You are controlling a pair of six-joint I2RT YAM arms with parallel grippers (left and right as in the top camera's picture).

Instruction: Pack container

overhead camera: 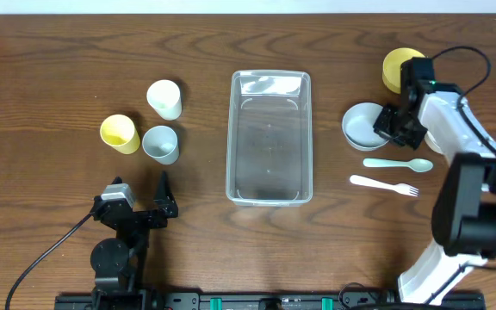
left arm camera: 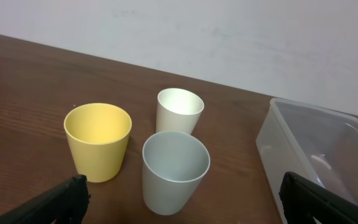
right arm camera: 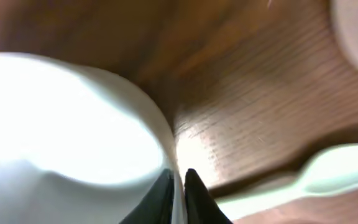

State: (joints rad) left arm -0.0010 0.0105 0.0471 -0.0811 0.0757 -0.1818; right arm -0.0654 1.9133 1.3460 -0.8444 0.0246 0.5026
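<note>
The clear rectangular container (overhead camera: pixel 269 138) stands in the middle of the table with nothing in it; its corner shows in the left wrist view (left arm camera: pixel 316 149). My right gripper (overhead camera: pixel 392 123) is shut on the rim of a pale-blue bowl (overhead camera: pixel 362 125), the two fingers (right arm camera: pixel 178 186) pinching the bowl's wall (right arm camera: pixel 73 130). My left gripper (overhead camera: pixel 149 202) is open and holds nothing, near the front left, its fingers (left arm camera: pixel 179 199) wide apart just short of a pale-blue cup (left arm camera: pixel 174 171).
A yellow cup (overhead camera: pixel 120 133), a white cup (overhead camera: pixel 164 98) and the pale-blue cup (overhead camera: pixel 161 144) stand left of the container. A yellow bowl (overhead camera: pixel 396 69) sits at the back right. A pale-green spoon (overhead camera: pixel 399 164) and a white fork (overhead camera: pixel 383 184) lie at the right.
</note>
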